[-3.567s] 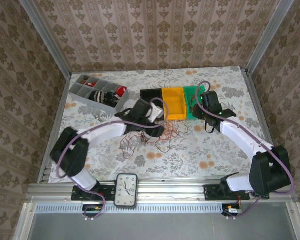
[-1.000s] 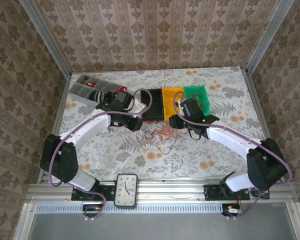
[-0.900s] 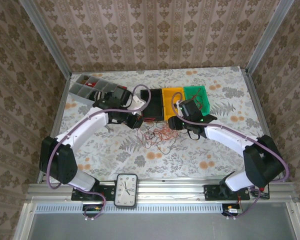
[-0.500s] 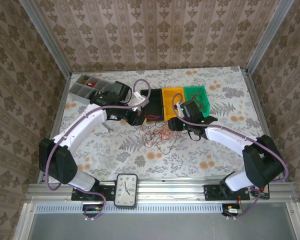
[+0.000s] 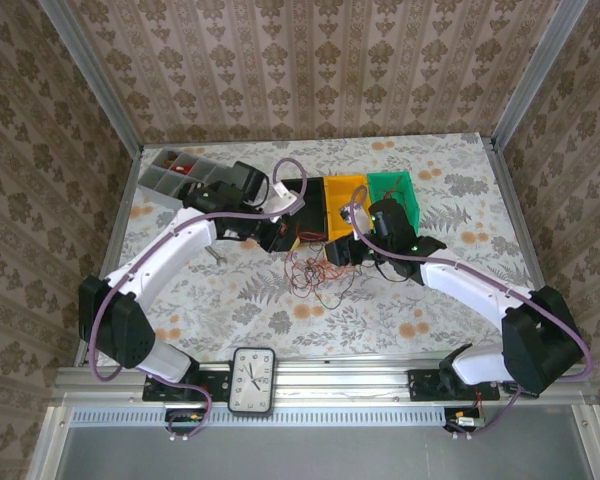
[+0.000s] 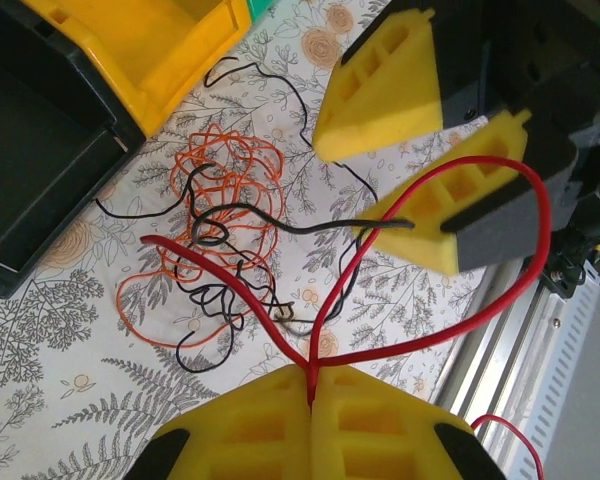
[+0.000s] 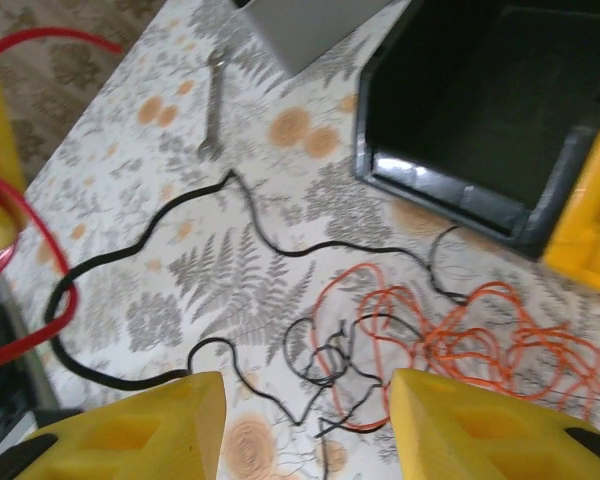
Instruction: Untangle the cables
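We count three bins in a row at the far middle of the tabletop (image 5: pixel 430 300): a black bin (image 5: pixel 315 195), a yellow bin (image 5: pixel 345 195) and a green bin (image 5: pixel 392 185), from left to right. One grey box (image 5: pixel 170 175) sits far left, one wrench (image 5: pixel 217 255) lies nearer than it, and one clock (image 5: pixel 252 380) sits at the near edge.

Some cables (image 5: pixel 315 272) lie in one tangle just near the bins: one orange cable (image 6: pixel 240 165) and dark cables (image 7: pixel 140 225) we cannot count.

Both arms reach inward, elbows out, wrists tipped over the tangle. The left gripper (image 6: pixel 310 385) has its jaws together, clamped on a red cable, which arcs across a finger of the right gripper (image 7: pixel 308 390). Whether they touch, we cannot tell. The right jaws stand apart, nothing between them.
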Motion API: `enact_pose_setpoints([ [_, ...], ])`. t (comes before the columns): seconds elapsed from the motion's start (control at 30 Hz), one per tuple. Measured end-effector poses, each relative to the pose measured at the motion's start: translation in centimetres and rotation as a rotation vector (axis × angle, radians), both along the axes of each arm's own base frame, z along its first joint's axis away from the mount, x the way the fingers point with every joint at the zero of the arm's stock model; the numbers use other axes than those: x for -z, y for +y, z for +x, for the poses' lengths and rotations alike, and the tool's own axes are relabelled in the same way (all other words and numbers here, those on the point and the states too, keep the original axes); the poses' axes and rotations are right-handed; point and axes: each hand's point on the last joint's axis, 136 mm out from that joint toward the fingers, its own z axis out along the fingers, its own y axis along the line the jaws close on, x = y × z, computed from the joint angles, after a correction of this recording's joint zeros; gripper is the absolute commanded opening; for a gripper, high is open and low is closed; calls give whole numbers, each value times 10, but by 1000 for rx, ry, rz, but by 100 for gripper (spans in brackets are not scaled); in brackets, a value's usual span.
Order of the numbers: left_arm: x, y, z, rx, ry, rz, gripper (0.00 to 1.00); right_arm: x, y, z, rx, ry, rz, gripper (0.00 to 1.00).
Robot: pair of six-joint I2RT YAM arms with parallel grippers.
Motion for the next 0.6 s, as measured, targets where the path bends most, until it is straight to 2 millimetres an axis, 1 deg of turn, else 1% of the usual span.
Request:
enact_pose_setpoints([
  [0.13, 0, -1, -1, 5, 0, 1, 0, -1, 11, -13, -77, 8, 18, 46],
  [0.27, 3, -2, -1, 6, 7, 6, 0, -1, 14, -21, -115, 16, 20, 46],
  [0.5, 17, -7, -3, 21, 43, 31, 0, -8, 14, -22, -122, -2, 35, 40],
  [0.57, 19, -9, -5, 28, 46, 33, 0, -10, 16, -21, -120, -4, 38, 37],
  [0.6, 19, -10, -5, 31, 45, 32, 0, -11, 17, -18, -120, -8, 41, 34],
])
